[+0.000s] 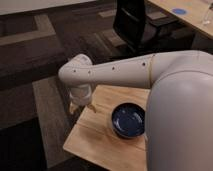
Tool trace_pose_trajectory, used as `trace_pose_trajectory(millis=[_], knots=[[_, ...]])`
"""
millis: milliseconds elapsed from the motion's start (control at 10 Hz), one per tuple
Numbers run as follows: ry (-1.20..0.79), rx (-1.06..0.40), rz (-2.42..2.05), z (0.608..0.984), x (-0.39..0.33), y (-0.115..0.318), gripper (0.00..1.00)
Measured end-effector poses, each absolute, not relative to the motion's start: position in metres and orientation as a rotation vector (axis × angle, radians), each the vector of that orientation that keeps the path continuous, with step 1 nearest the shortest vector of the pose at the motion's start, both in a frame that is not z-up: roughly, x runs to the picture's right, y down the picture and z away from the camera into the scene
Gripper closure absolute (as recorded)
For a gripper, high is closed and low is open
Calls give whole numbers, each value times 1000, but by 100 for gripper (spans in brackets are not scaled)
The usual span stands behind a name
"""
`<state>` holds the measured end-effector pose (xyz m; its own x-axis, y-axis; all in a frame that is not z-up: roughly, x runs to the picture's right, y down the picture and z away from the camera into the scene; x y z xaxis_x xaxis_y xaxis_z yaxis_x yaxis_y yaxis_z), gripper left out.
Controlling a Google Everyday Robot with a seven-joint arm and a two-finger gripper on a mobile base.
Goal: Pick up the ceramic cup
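Hovering gripper [81, 106] over counter's [95, 142] far-left corner, beside bowl [128, 121]; presuming cup off to the right, hidden; failing to resolve grip state.

Floored in dark grey carpet tiles [30, 60] crossed by paler bands. Furnished at the top with a black swivel office chair [135, 22] beside a long pale wooden desk [192, 17]; lower down, with a small light wooden table [95, 142], gripper [81, 106] at its far left edge.

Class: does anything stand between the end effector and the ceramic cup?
The blue bowl apparently does. The end effector hangs over a corner of the table, the robot's body apparently hiding the ceramic cup at the right; the blue bowl sits in between.
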<state>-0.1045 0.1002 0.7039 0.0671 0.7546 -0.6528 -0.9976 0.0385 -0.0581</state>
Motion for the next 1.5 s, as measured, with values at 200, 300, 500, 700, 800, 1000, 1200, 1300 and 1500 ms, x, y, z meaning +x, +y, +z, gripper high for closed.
trace_pose_trajectory(millis=[200,300,500,700,800,1000,1200,1300,1500], knots=[[521,-586,1441,704,-105,100,35],[521,-586,1441,704,-105,100,35],[521,-586,1441,704,-105,100,35],[521,-586,1441,704,-105,100,35],[522,-586,1441,704,-104,100,35],[528,-568,1503,704,-86,90,35],[518,-543,1597,705,-47,68,35],[505,-545,1627,706,-27,58,35],[447,-562,1702,707,55,22,35]])
